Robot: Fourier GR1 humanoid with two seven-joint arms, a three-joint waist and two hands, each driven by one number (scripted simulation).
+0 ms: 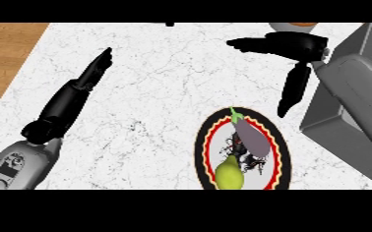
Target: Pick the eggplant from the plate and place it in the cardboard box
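Observation:
A purple eggplant [251,135] with a green stem lies on a round plate [205,133] with a red, black and white rim, at the lower middle right. My right hand [291,46] hangs open above and to the right of the plate, fingers stretched left, the thumb pointing down toward the plate's upper right edge, apart from the eggplant. My left hand [73,91] rests open at the left, fingers straight and pointing up-right. A brown rim at the top right edge [294,25] is a round bowl; the cardboard box is the grey open one at the right edge.
A yellow-green pear [230,173] lies on the plate just below the eggplant. The white marble counter [167,83] spreads between the hands. Wooden floor [18,44] shows beyond the counter's left edge. My grey right forearm [345,103] fills the right side.

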